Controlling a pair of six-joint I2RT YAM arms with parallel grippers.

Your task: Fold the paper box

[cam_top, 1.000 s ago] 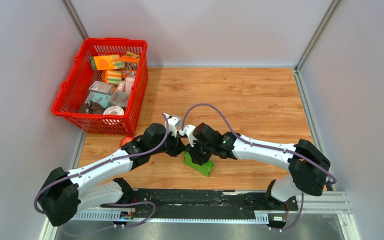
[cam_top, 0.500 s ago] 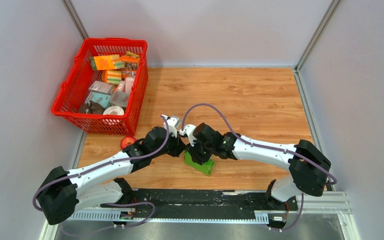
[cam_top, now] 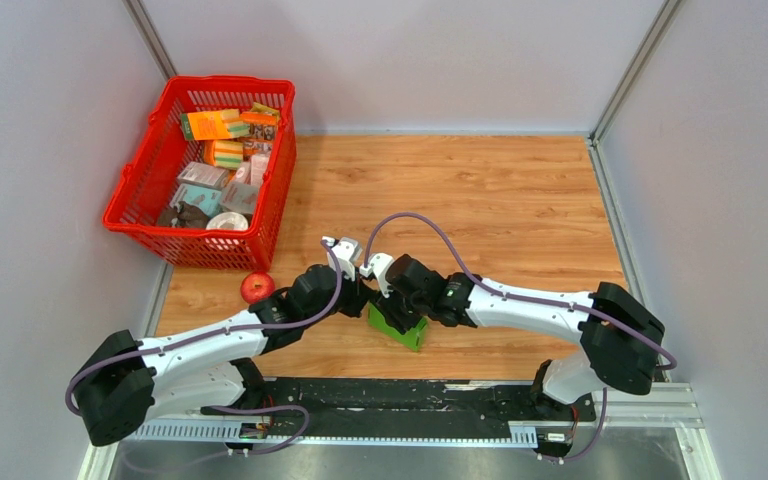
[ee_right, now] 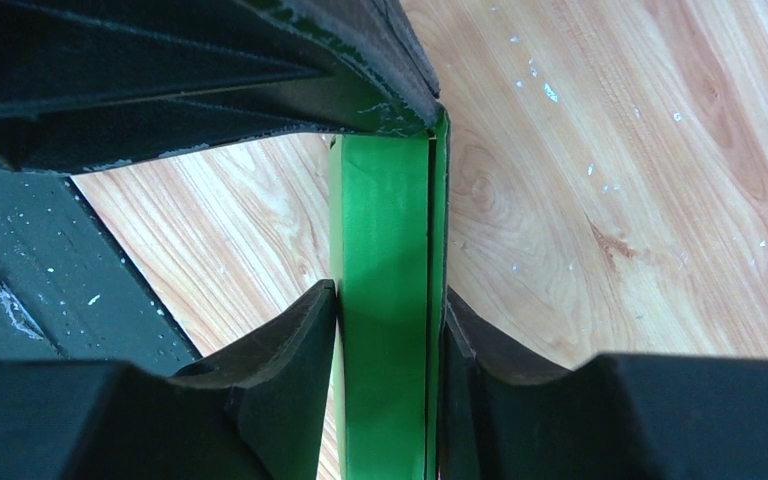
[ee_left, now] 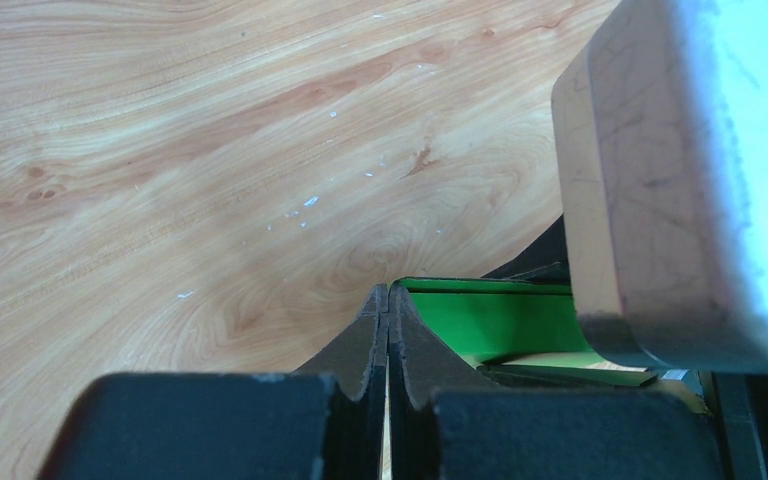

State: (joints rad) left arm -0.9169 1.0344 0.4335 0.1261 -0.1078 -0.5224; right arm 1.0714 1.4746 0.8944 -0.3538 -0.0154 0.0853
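Observation:
The paper box (cam_top: 405, 330) is a bright green, partly folded narrow box near the table's front edge, between both wrists. In the right wrist view my right gripper (ee_right: 390, 300) is partly open around the paper box (ee_right: 385, 250), a finger against each long side. My left gripper (ee_left: 387, 292) is shut with nothing between its pads, and its tip rests at the corner of the paper box (ee_left: 490, 322). The left gripper's fingers (ee_right: 260, 70) cross the box's far end in the right wrist view. From above, the left gripper (cam_top: 363, 300) and right gripper (cam_top: 392, 314) are almost touching over the box.
A red basket (cam_top: 215, 250) with several small packages stands at the back left. A red apple (cam_top: 256, 287) lies on the wood just beside the left forearm. The right wrist's pale housing (ee_left: 660, 180) looms close to the left camera. A black rail (cam_top: 380, 395) runs along the front edge.
The left gripper has stayed shut and its arm has slid a little toward the front, uncovering the apple. The right wrist has shifted slightly toward the front, staying on the box.

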